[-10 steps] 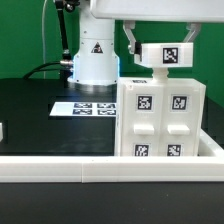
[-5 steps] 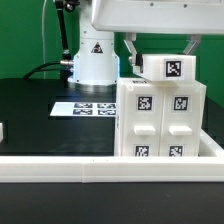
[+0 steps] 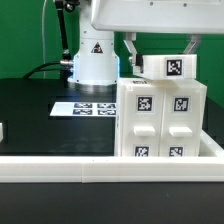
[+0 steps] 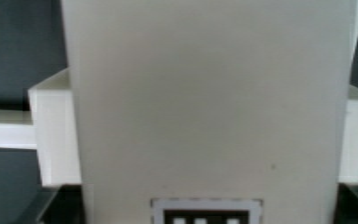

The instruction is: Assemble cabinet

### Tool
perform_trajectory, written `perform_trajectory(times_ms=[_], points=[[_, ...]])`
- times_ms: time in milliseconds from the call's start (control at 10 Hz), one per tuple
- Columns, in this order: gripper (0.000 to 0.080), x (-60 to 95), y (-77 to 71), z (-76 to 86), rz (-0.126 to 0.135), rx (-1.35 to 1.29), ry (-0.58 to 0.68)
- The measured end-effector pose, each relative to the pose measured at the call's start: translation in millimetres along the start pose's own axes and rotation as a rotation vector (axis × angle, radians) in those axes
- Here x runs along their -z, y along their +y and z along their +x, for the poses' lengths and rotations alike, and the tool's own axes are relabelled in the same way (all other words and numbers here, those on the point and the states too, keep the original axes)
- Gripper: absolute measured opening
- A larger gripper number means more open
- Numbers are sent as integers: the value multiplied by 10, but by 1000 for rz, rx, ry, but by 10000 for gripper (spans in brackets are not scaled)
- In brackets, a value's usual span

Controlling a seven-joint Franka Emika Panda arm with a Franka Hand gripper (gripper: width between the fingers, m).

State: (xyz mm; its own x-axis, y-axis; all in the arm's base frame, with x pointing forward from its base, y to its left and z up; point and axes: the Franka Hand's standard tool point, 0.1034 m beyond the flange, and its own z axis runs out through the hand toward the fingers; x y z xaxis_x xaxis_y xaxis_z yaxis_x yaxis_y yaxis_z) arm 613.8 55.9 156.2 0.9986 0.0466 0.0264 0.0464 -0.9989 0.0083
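Gripper (image 3: 160, 58): fingers are clamping a white tagged block (image 3: 172, 67) between them.
Block: hanging directly under the gripper, meeting the cabinet's top.
Cabinet (image 3: 160, 125): standing just below the gripper, tagged panels showing.

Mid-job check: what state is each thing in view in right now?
gripper: shut on the top piece.
top piece: held level at the cabinet's top; whether it is seated, cannot tell.
cabinet: upright, under the top piece.
front panels: both shut.
marker board: lying flat, nothing on it.
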Motion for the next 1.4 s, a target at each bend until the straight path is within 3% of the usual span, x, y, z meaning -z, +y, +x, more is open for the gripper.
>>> perform_trajectory(times_ms=[400, 1400], points=[[560, -1, -5, -1, 1, -72, 0], [561, -19, -116, 3, 35, -1122, 9]])
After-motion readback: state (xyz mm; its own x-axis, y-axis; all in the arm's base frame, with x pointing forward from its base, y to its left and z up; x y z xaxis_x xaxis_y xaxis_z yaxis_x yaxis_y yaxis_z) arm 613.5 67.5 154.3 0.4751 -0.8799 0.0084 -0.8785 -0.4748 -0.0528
